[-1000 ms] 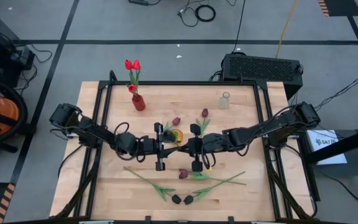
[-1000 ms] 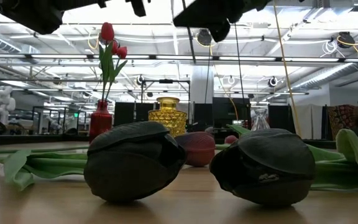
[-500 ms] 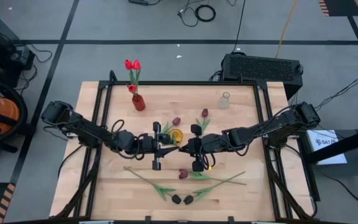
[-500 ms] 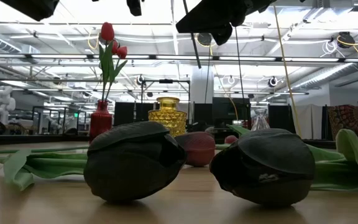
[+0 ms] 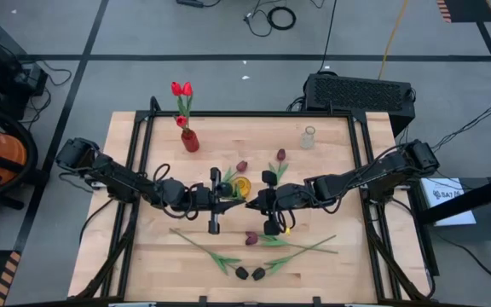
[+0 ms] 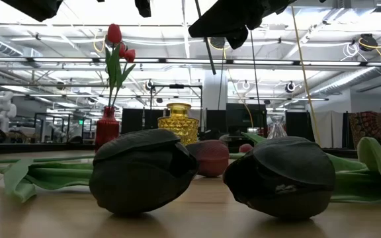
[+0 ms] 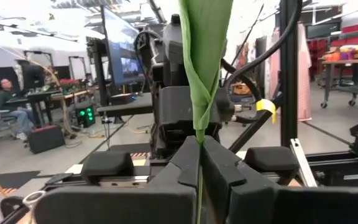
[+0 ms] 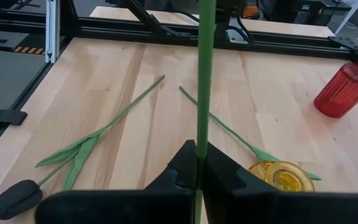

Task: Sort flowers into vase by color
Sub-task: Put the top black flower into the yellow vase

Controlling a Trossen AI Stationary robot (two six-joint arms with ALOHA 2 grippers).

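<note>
Wooden counter, dark-framed.

Left gripper: clenched on a green tulip stem with its leaf rising between the fingers, above the counter's middle.

Right gripper: clenched on a thin green stem, facing the left gripper, the two nearly meeting.

Red vase: far left part of the counter, holding three red tulips.

Yellow vase: centre, just beside both grippers.

Clear vase: far right part.

Black tulips: two heads at the near edge, stems lying flat.

Maroon tulips: loose on the counter.

Partly legible writing on a white sign right of the counter.
</note>
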